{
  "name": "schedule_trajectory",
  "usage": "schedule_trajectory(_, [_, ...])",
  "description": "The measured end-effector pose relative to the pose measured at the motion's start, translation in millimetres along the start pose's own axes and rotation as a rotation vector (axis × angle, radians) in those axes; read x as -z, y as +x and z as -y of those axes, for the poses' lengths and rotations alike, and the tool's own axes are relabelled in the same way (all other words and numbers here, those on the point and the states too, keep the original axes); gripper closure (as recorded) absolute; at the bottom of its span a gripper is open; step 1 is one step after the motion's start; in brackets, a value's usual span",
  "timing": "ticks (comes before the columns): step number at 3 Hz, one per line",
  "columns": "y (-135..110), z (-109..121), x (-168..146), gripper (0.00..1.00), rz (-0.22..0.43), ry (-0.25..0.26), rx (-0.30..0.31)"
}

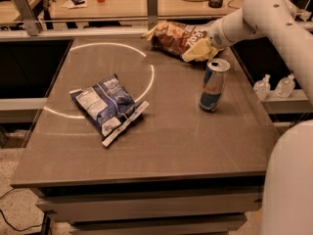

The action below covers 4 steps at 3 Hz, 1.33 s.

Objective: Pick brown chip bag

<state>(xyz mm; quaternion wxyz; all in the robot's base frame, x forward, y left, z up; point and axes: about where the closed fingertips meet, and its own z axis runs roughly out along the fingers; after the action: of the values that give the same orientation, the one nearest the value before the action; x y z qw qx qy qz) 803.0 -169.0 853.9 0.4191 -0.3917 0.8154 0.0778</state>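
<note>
Tabletop space toward the left is taken up by a blue-and-white chip bag, laid flat. At the far edge, right of centre, the brown chip bag is seen lying, its right end met by the gripper, which is extended in from the right; whether the bag is clasped cannot be told. Just in front of the gripper, a can is stood upright.

Brown table, wooden counter behind
</note>
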Motion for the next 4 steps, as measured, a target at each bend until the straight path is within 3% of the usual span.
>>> schedule_trajectory(2, [10.4,-10.5,-16.6,0.61,-0.011,-0.104,0.040])
schedule_trajectory(4, [7.6,-9.8,-14.2,1.00,-0.011,-0.104,0.040])
